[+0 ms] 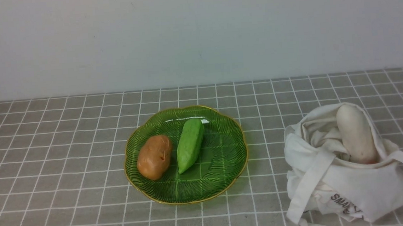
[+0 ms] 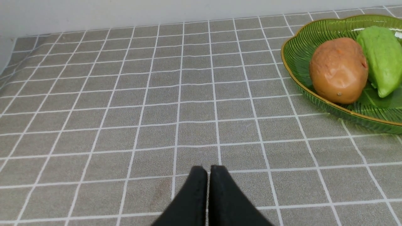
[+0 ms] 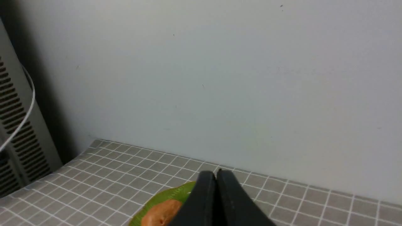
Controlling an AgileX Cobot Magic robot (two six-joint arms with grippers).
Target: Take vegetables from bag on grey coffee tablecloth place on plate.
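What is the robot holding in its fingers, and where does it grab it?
Nothing. The left gripper and right gripper are both shut and empty. The radish sits in the bag.

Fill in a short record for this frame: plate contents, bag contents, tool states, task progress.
on plate: potato and green vegetable, side by side on the plate
in bag: white radish, sticking out of the open bag
surface: grey coffee tablecloth
left tool: shut, empty, over the cloth near the plate
right tool: shut, empty
progress: two vegetables plated, radish not yet moved
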